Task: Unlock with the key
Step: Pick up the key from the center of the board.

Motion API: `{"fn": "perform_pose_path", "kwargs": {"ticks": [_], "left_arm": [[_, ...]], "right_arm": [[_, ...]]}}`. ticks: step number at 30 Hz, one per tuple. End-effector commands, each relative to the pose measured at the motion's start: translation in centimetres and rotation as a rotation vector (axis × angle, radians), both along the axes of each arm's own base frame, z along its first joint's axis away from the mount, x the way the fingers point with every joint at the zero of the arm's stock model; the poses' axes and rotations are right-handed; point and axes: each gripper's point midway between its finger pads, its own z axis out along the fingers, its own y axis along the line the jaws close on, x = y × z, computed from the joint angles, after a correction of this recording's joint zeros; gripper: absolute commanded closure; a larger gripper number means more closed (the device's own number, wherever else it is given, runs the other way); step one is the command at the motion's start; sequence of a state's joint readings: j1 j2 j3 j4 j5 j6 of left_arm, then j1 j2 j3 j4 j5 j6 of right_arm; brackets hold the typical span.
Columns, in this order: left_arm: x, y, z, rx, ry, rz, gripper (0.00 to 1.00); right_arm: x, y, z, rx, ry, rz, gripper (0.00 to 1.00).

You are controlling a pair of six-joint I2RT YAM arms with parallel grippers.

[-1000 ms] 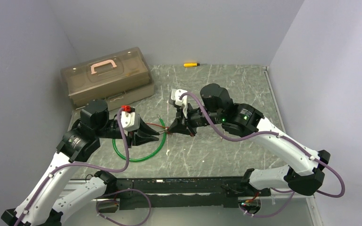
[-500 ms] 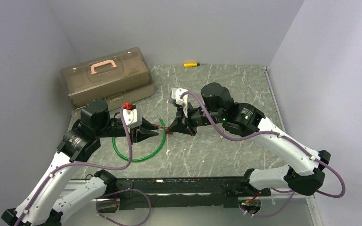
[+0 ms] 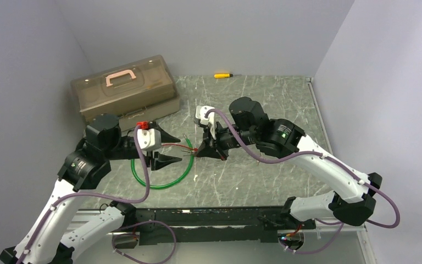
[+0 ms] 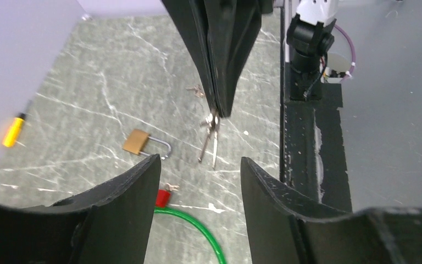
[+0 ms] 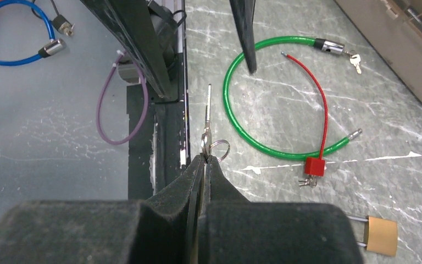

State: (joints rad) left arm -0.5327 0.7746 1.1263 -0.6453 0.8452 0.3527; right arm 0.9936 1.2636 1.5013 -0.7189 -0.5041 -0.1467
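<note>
Currently the left gripper [image 3: 175, 148] is held with its jaws apart and empty, near the keys [image 4: 211, 131]. The brass padlock [image 4: 136, 141] is seen lying flat on the table [image 4: 88, 82], gripped by nothing. The keys are clamped in the right gripper [image 3: 198, 152] and stick out from its fingertips. In a handover they could be knocked aside, missed or dropped.
</note>
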Motion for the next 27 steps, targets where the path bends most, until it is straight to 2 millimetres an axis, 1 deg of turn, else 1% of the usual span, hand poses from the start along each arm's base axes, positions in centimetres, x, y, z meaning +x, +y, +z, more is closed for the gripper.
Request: {"fn": "perform_pose_path", "kwargs": {"ticks": [1,4,8,14,16,19,23,26,27], "left_arm": [[-0.7,0.4,3.0,-0.018,-0.103,-0.027,0.4],[-0.8,0.2,2.6,-0.023,-0.077,-0.045,0.41],[-0.9,-0.2,1.5,-0.02,-0.031,-0.065,0.42],[0.1,-0.2,0.5,-0.003,-0.019,-0.027,0.44],[0.4,-0.4,0.9,-0.016,-0.028,-0.021,0.5],[0.1,-0.6,1.4,-0.032,-0.019,-0.038,0.59],[-0.4,-0.8,1.4,-0.039,-0.001,-0.069,0.72],[-0.6,-0.8,1.2,-0.04,0.007,-0.079,0.88],[-0.7,-0.8,1.2,-0.041,0.008,-0.083,0.91]], "right_arm": [[-0.3,0.2,1.1,0.006,-0.031,0.026,1.0],[-0.5,0.4,1.5,0.013,-0.039,0.032,1.0],[-0.6,0.6,2.0,0.021,-0.051,0.033,1.0],[-0.8,0.8,2.3,0.028,-0.064,0.041,1.0],[-0.8,0.9,2.3,0.028,-0.066,0.043,1.0],[-0.9,0.9,2.3,0.028,-0.068,0.046,1.0],[-0.8,0.9,2.5,0.035,-0.074,0.042,1.0],[-0.8,0.9,2.6,0.041,-0.079,0.04,1.0],[-0.8,0.9,2.6,0.044,-0.081,0.039,1.0]]}}
